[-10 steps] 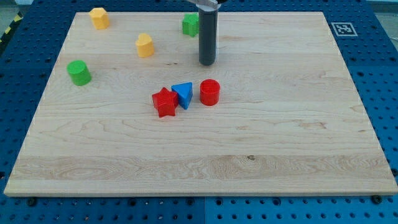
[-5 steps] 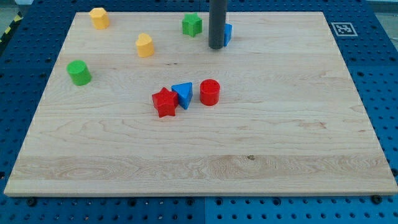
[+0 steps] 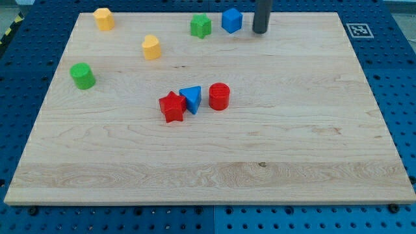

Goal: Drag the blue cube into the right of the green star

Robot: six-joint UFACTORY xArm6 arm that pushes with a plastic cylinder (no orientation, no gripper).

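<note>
**Tip stands just right of the blue cube at the board's top edge**

My tip [image 3: 260,30] is down on the pale wooden board [image 3: 305,130], a bare rod with no jaws to open or close. Just to its left, not touching, sits the one blue cube [image 3: 232,20]; beyond that, the one green star [image 3: 201,26]. Count the rest: two yellow blocks [image 3: 103,18] [image 3: 151,47] far left of the tip, one green cylinder [image 3: 82,76] farther left and lower. Well below the tip cluster a red star [image 3: 172,106], a blue triangular block [image 3: 192,99] and a red cylinder [image 3: 220,96]. No containers here.
</note>
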